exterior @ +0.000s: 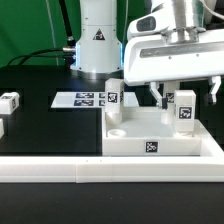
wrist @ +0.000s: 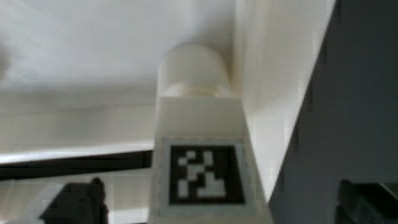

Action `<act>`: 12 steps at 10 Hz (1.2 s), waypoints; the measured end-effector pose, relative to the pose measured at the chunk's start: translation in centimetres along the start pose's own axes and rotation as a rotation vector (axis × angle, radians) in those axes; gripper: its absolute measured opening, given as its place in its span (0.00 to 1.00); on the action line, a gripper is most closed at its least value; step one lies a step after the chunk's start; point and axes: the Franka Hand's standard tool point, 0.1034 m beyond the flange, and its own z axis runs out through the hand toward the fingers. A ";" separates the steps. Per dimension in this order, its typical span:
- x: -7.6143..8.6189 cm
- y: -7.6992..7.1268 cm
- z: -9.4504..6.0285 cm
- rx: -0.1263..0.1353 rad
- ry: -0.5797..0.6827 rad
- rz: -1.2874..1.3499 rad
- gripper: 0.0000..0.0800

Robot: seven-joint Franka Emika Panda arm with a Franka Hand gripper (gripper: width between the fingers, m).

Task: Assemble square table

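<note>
The square table's white top [exterior: 160,134] lies flat against the front rail, rim up, with a tag on its near edge. A white tagged leg [exterior: 113,93] stands upright at its far left corner. Another tagged leg [exterior: 184,110] stands upright at the far right corner. My gripper [exterior: 184,96] hangs over the leg at the near right corner, open, with a dark finger on each side and a gap to it. In the wrist view the leg [wrist: 199,140] runs up the middle between the fingertips [wrist: 80,203], untouched by either one. The gripper [wrist: 221,206] holds nothing.
Two loose white legs [exterior: 9,101] lie at the exterior view's left edge on the black table. The marker board [exterior: 84,98] lies flat behind the tabletop. A long white rail [exterior: 90,168] borders the front. The robot base [exterior: 95,40] stands at the back.
</note>
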 end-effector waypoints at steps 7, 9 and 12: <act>0.3 0.1 -0.4 0.029 -0.098 0.024 0.81; -0.6 -0.3 0.3 0.053 -0.239 0.048 0.81; -1.2 -0.2 0.2 0.071 -0.432 0.024 0.81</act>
